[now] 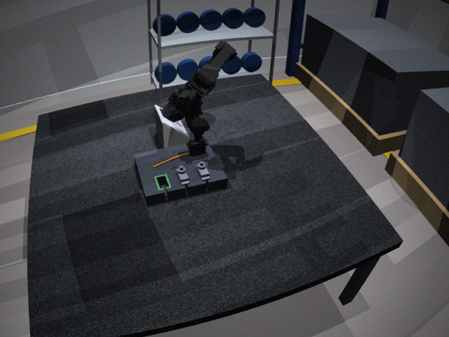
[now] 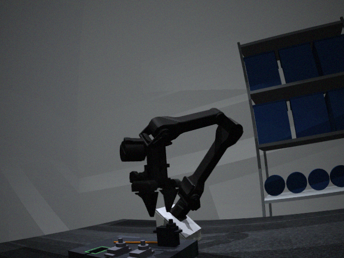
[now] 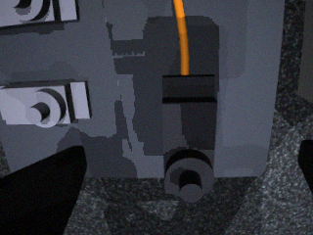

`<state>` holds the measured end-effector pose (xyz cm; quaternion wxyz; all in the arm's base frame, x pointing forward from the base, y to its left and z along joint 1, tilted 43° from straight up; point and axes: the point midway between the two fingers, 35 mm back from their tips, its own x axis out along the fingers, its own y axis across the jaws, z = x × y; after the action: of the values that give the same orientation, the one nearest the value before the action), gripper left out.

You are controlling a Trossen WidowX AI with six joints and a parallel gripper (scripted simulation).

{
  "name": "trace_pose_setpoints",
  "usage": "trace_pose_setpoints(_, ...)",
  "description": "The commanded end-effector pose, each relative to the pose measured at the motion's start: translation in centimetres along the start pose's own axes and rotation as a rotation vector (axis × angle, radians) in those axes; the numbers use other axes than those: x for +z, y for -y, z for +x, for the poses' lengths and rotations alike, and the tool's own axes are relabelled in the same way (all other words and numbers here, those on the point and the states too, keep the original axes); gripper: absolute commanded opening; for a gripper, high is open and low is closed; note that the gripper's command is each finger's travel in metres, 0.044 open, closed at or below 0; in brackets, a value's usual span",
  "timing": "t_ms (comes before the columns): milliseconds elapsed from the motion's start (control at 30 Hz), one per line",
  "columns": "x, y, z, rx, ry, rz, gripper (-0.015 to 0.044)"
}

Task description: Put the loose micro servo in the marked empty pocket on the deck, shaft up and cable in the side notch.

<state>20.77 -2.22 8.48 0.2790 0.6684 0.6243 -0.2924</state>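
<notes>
The loose micro servo (image 1: 197, 148) (image 2: 167, 236) (image 3: 196, 122) is dark and stands upright, shaft up, near the deck's back edge. Its orange cable (image 1: 170, 159) (image 2: 136, 242) (image 3: 184, 44) stretches over the dark deck (image 1: 144, 165) (image 2: 190, 249) (image 3: 246, 122) towards the pocket side. The green-outlined pocket (image 1: 163, 180) (image 2: 97, 250) is empty at the other end, with a side notch (image 1: 166, 194) at the front. My gripper (image 2: 160, 213) (image 3: 192, 154) is open and empty, pointing down just above the servo, with the fingers to either side in the wrist view. In the top view the arm hides the fingers.
Two light grey seated servos (image 1: 183, 175) (image 1: 203, 170) (image 2: 119, 248) (image 2: 141, 251) (image 3: 49, 105) lie between the loose servo and the pocket, shafts up. The white angled arm base (image 1: 172, 135) (image 2: 191, 229) stands behind the deck. A shelf with blue drums (image 1: 210, 20) is beyond the table.
</notes>
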Motion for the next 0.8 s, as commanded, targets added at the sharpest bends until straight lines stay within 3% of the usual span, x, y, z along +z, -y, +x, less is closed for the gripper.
trace_pose_setpoints(0,-0.2,0.1,0.4,-0.005,-0.009,0.015,0.044)
trace_pose_setpoints(767,-0.3,0.1,4.7,-0.004,-0.011,0.014,0.044)
